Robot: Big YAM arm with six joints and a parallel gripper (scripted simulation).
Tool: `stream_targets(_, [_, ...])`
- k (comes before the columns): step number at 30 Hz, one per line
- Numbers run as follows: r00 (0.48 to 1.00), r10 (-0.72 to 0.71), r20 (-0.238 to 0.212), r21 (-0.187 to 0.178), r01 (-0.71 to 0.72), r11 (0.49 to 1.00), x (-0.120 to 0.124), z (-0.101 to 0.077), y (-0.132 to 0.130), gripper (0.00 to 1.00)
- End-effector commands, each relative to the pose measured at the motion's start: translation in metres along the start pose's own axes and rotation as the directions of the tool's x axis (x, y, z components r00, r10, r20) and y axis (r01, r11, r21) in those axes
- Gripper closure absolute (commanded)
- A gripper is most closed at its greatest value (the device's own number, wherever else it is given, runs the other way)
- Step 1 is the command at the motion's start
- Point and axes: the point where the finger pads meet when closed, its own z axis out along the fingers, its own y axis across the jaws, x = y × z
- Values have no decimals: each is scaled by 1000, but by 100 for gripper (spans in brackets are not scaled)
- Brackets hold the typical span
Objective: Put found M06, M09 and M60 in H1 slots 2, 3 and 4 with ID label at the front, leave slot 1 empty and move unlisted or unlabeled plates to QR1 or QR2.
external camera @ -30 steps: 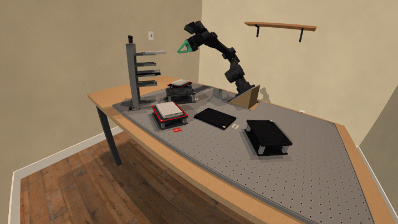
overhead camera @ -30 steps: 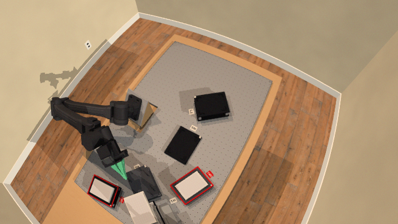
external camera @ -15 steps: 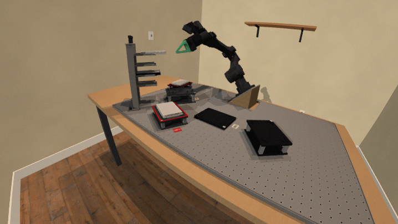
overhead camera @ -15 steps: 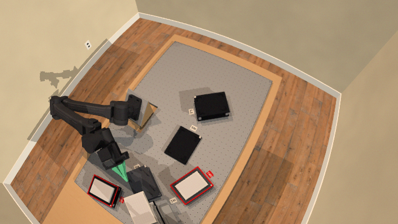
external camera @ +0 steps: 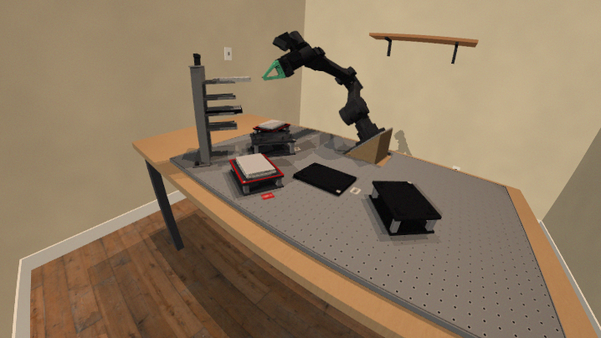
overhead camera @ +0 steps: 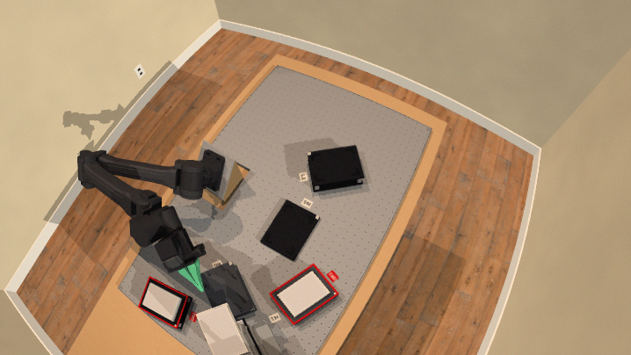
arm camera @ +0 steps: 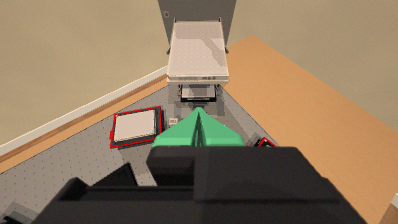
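Observation:
My gripper (overhead camera: 202,289) (external camera: 263,78) (arm camera: 198,111) is shut and empty, in front of the hotel H1 (external camera: 201,113) at about top-shelf height, apart from it. A white plate (overhead camera: 224,330) (external camera: 235,79) (arm camera: 197,50) lies on the top shelf, slot 4; its front edge bears small print that I cannot read. A dark-edged plate (external camera: 228,110) (arm camera: 198,92) shows on the second shelf from the bottom. Slots 3 and 1 show no clear plate. White plates lie on both red-rimmed quarantine nests: one plate (overhead camera: 303,293) (external camera: 255,164) (arm camera: 134,125) and another (overhead camera: 162,301) (external camera: 271,124).
The landing nest L1 (overhead camera: 336,165) (external camera: 405,199) is raised and bare. The recovery nest N6 (overhead camera: 289,229) (external camera: 325,178) lies low and bare. The grey regrip nest RG (overhead camera: 227,286) stands bare between the two quarantine nests, close to the hotel.

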Motion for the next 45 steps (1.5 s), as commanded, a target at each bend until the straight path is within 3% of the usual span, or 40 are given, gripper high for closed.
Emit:
stream_targets(1, [1000,-6,-3,9,6,1000,-4,5,-3,100])
stream_targets(6, [999,30,21,23,-31,999,-23,7,-16,100])
stream_targets(13, [999,31,23,24,-31,999,-26,11,-16,100])
stream_targets(16, [1000,23,18,21,-24,999,-22,12,-12,100])
stream_targets(17, [1000,-7,-3,8,7,1000,-11,13,-4,100])
stream_targets(21, [999,32,25,25,-33,999,-29,14,-17,100])
stream_targets(33, [1000,11,10,17,-11,1000,-23,21,-10,100])
stream_targets(42, [999,34,28,28,-35,999,-37,25,-18,100])
stream_targets(45, [1000,12,12,18,-13,1000,-26,28,-9,100])
